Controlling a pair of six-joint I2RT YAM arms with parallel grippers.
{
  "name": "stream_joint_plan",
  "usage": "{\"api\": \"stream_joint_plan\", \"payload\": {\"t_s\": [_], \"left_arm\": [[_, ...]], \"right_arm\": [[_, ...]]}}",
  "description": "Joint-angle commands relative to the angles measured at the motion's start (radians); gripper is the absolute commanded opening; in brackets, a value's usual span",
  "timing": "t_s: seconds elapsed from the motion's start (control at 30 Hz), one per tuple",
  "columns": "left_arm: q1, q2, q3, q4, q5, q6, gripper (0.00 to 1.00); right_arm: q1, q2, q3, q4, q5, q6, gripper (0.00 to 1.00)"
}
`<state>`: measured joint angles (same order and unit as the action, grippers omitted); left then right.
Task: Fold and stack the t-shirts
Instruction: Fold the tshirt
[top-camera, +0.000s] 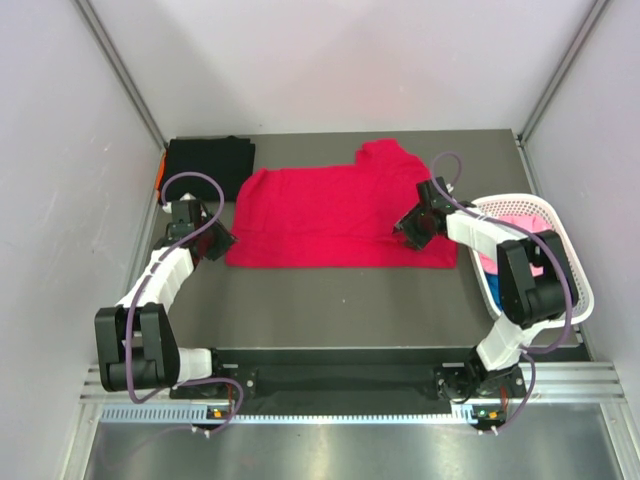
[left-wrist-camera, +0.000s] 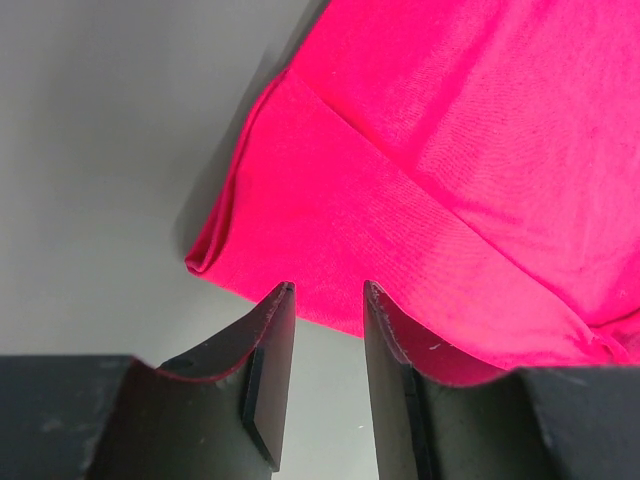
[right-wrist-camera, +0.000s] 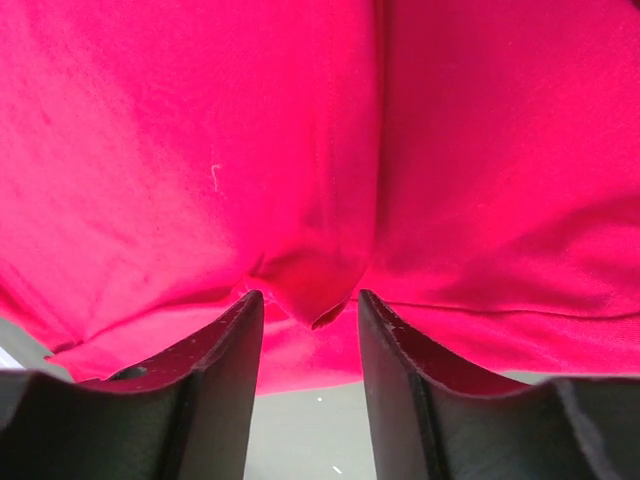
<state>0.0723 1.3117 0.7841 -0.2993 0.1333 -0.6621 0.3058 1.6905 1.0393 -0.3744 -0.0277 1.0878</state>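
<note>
A bright red t-shirt (top-camera: 335, 212) lies spread flat across the middle of the table, one sleeve pointing toward the back. My left gripper (top-camera: 222, 245) is at its near left corner. In the left wrist view the gripper (left-wrist-camera: 328, 287) is open, the shirt's folded edge (left-wrist-camera: 330, 215) lies between the tips, and bare table shows below it. My right gripper (top-camera: 410, 228) is over the shirt's right side. It (right-wrist-camera: 308, 295) stands open, and a small pucker of red cloth (right-wrist-camera: 310, 285) sits between the tips without being pinched.
A folded black t-shirt (top-camera: 208, 165) lies at the back left with an orange edge (top-camera: 161, 173) showing beside it. A white lattice basket (top-camera: 568, 262) at the right holds pink (top-camera: 515, 225) and blue (top-camera: 493, 290) cloth. Grey walls close in both sides.
</note>
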Motion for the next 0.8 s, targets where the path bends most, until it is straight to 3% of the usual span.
{"api": "stream_joint_plan", "payload": {"t_s": [0.0, 0.47, 0.77], "left_arm": [[0.003, 0.0, 0.026, 0.02, -0.014, -0.002, 0.38], [0.003, -0.012, 0.014, 0.034, 0.017, -0.025, 0.37], [0.001, 0.004, 0.007, 0.04, 0.037, -0.045, 0.37]], "right_arm": [[0.013, 0.018, 0.022, 0.026, 0.023, 0.027, 0.42], [0.036, 0.067, 0.096, 0.095, 0.064, -0.081, 0.0], [0.121, 0.158, 0.191, 0.179, 0.049, -0.253, 0.01]]}}
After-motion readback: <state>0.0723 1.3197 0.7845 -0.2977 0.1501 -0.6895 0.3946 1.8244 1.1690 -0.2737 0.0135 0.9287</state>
